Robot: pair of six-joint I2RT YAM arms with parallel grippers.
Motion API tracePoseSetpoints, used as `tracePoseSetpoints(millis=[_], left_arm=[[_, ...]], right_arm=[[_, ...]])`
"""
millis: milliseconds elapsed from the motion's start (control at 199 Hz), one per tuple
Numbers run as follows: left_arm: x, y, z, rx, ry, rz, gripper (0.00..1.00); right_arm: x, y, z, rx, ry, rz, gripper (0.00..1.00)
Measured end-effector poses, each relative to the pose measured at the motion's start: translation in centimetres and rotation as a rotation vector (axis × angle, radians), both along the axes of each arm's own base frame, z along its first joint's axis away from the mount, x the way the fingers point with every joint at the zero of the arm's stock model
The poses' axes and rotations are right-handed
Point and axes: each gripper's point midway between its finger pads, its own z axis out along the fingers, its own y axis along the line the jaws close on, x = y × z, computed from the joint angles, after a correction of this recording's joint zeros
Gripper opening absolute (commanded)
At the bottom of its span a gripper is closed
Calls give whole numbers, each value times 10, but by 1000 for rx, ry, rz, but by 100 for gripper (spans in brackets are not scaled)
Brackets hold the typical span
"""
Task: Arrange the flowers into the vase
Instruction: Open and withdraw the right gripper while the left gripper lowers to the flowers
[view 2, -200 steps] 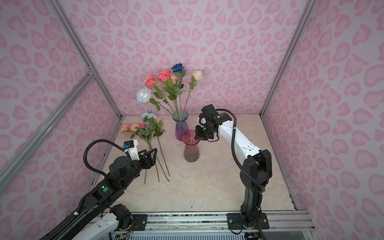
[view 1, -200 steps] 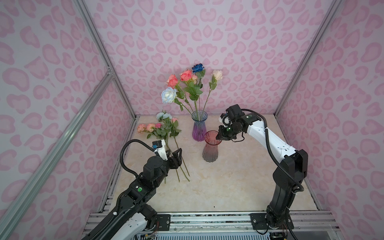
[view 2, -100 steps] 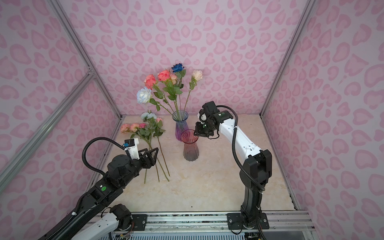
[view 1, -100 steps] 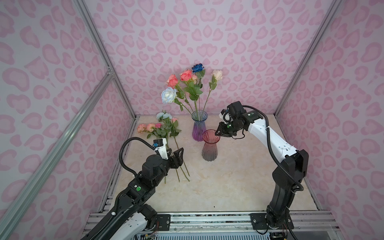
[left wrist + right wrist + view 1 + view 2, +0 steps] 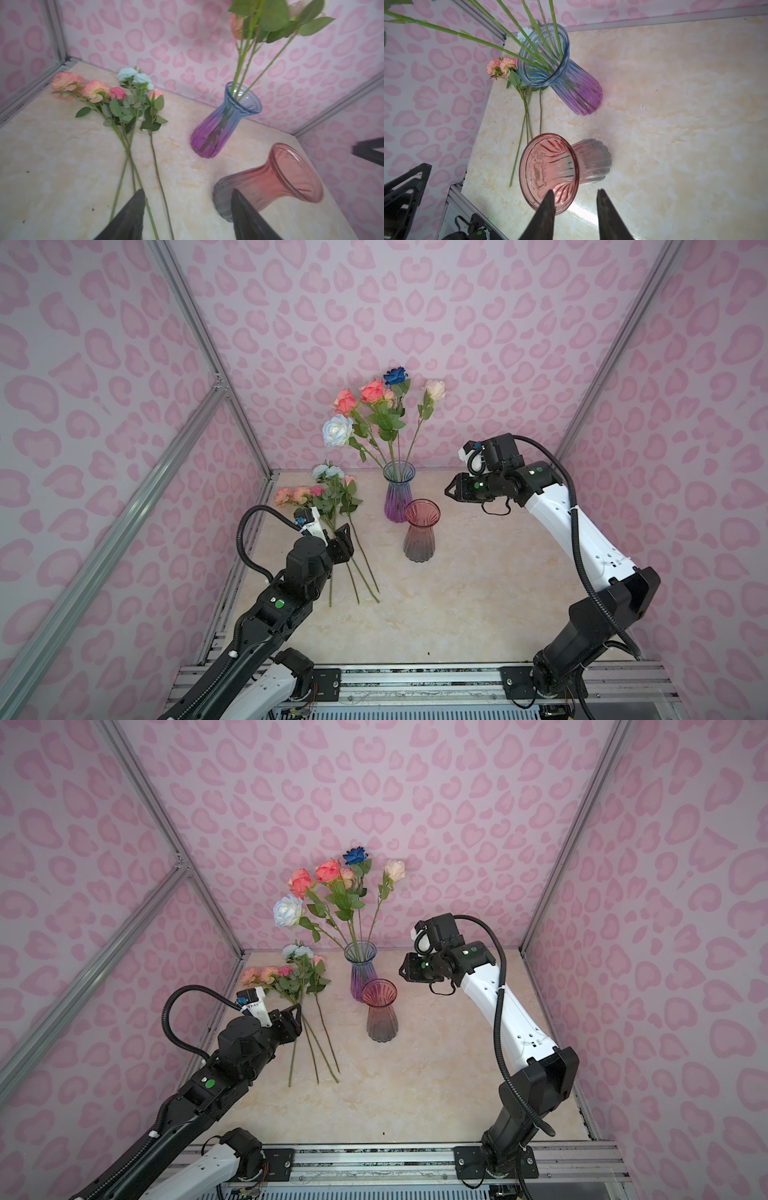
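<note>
**Picking the next stem from the loose flowers**

Loose flowers (image 5: pixel 332 506) are seen lying flat near the back left corner of the table (image 5: pixel 457 605). Heads are turned toward the back edge, and the stems are fanned toward the front and crossed just below the leaves. One separate stem (image 5: pixel 154 158) lies a little apart from the crossed ones. Other flowers (image 5: pixel 382 414) are already stood in the blue-purple vase (image 5: pixel 398 493) at the back edge. The red vase (image 5: pixel 419 537), just in front of it, is empty.

The left gripper (image 5: pixel 187 193) is held over the lower stems, jaws apart, nothing clamped. Contact with the table cannot be told. The right gripper (image 5: pixel 575 192) is held just to the right of the red vase's mouth, jaws parted, empty.

Step judged: one stem is to be taken by the left gripper.
- The separate stem is best chosen, so that the crossed ones are not dragged along.
- The jaws should be set square across it, below the leaves, and closed fully, the stem being thin.
- It should be lifted clear before being tilted upright.

Risk noted: neighbouring leaves may be snagged.
</note>
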Motion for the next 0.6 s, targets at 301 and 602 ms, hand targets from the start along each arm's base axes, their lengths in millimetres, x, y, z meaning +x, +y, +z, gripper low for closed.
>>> tracePoseSetpoints(millis=[301,602], left_arm=[[68,39,-64,-41,256,154,51],[155,60,-133,-50,457,208,42]], right_arm=[[-50,-18,-36,44,-131,-26,32],[-57,-19,-48,160,-282,-79,32]])
